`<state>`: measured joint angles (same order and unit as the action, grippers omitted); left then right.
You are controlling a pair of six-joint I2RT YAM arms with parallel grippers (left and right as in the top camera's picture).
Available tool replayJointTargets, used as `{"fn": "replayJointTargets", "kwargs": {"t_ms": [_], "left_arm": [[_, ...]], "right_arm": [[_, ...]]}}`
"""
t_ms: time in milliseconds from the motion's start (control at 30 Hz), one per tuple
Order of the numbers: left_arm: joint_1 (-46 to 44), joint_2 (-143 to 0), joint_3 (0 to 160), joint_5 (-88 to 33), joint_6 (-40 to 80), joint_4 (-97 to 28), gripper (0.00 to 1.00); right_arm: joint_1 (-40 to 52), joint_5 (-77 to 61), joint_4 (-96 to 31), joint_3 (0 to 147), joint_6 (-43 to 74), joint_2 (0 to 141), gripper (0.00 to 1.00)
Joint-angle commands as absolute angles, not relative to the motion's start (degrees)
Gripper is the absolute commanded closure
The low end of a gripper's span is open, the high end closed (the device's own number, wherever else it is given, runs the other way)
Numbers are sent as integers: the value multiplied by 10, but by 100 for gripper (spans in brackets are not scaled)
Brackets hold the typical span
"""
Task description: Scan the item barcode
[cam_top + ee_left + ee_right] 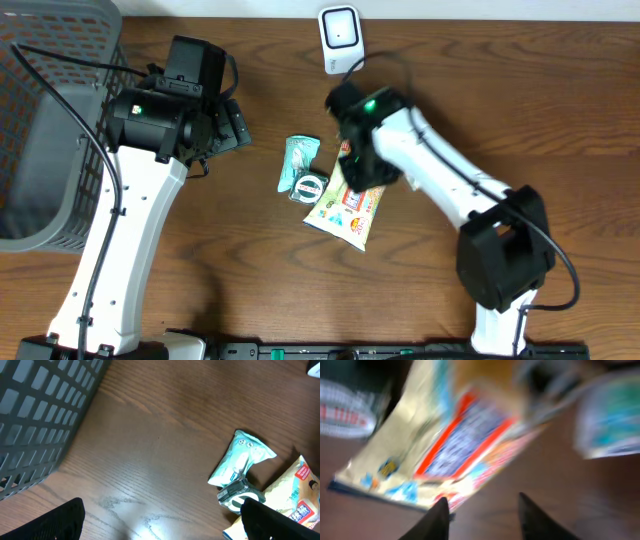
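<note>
A cream and orange snack pouch (350, 212) lies flat on the wooden table, blurred in the right wrist view (445, 445). My right gripper (355, 172) hovers over its upper end. Its fingers stand apart (482, 499) with only bare table between them, and the left fingertip is at the pouch's edge. A teal packet (298, 160) and a small roll of tape (310, 187) lie just left of the pouch. The white barcode scanner (340, 30) stands at the table's far edge. My left gripper (161, 507) is wide open and empty, left of the teal packet (240, 457).
A grey mesh basket (50, 130) fills the far left corner and shows in the left wrist view (40, 410). The right arm's base stands at the front right. Black cables run along both arms.
</note>
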<state>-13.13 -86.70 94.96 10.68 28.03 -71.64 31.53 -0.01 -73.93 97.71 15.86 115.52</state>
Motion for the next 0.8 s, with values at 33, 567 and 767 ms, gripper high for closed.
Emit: {"fn": "replayJointTargets", "kwargs": {"t_ms": [33,567,767], "left_arm": [[-129,-868,954,114,275,-718,2],[-129,-868,954,114,275,-718,2],[-129,-868,954,114,275,-718,2]], "right_arm": [[260,42,-739,1002,126,1153,51],[131,-12,-654,908,52,1154,48],[126,-87,-633,876,-5,1154,55]]}}
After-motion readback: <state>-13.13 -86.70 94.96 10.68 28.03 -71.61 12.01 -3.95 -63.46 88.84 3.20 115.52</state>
